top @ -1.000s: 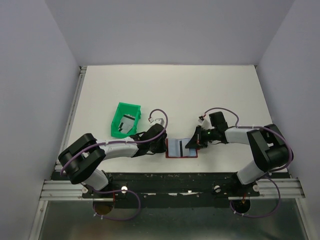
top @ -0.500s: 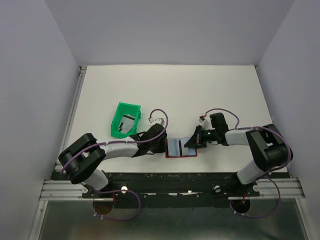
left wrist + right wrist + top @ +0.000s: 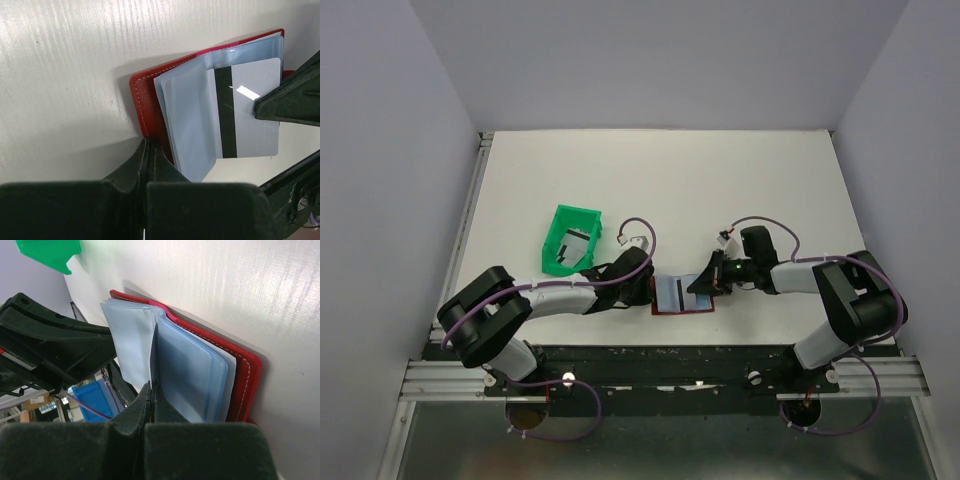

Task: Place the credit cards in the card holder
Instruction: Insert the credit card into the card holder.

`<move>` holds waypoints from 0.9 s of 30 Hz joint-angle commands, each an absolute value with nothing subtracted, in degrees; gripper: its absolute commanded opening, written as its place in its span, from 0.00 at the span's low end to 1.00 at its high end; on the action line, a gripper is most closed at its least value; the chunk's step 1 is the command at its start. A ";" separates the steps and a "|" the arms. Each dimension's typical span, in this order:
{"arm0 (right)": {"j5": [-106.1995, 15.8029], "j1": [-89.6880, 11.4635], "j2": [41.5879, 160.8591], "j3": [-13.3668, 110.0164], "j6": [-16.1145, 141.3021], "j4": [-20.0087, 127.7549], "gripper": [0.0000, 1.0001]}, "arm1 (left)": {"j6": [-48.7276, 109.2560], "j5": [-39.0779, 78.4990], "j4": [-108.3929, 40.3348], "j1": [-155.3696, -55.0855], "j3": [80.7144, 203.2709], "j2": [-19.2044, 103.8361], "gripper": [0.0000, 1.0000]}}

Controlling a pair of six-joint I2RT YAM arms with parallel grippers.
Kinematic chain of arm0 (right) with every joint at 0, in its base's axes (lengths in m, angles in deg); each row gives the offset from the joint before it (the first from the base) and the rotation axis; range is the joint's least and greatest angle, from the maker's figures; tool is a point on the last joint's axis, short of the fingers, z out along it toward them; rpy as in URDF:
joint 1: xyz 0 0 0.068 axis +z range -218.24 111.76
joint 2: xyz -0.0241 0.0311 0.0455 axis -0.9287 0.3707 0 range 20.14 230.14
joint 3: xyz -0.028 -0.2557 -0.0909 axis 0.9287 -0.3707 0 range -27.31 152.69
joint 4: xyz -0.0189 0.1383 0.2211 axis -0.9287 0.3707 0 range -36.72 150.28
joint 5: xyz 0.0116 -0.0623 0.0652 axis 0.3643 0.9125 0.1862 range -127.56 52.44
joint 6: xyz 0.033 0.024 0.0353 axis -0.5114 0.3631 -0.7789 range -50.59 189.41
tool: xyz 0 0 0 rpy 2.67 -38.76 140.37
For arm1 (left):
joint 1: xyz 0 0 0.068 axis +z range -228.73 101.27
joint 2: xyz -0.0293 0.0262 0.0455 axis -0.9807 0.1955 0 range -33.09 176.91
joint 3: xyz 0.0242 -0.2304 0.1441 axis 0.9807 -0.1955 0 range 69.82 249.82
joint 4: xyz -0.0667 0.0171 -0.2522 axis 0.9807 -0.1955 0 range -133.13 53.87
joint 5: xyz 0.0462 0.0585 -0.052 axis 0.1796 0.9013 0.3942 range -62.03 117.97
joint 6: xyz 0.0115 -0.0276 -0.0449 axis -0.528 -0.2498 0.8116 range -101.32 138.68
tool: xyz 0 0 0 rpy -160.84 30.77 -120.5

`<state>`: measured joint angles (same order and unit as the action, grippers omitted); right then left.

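Left hand (image 3: 148, 146) touching card holder (image 3: 144, 97) edge

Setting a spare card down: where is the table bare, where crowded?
Bare: the table from green tray to back wall, and its far right corner. Crowded: near centre, where left pincer and right pincer, holding a credit card, meet at the card holder.

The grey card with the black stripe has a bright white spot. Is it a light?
Left wrist view: yes, probably lamp glare on the silvery grey credit card; the left gripper looks blurry, too close. Right wrist view: right gripper equally blurry.
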<state>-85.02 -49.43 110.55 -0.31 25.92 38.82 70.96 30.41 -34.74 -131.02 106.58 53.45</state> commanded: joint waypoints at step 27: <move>-82.04 -48.29 108.56 -0.06 29.94 44.22 0.00 | 70.80 29.12 -36.40 -131.29 105.59 56.38 0.00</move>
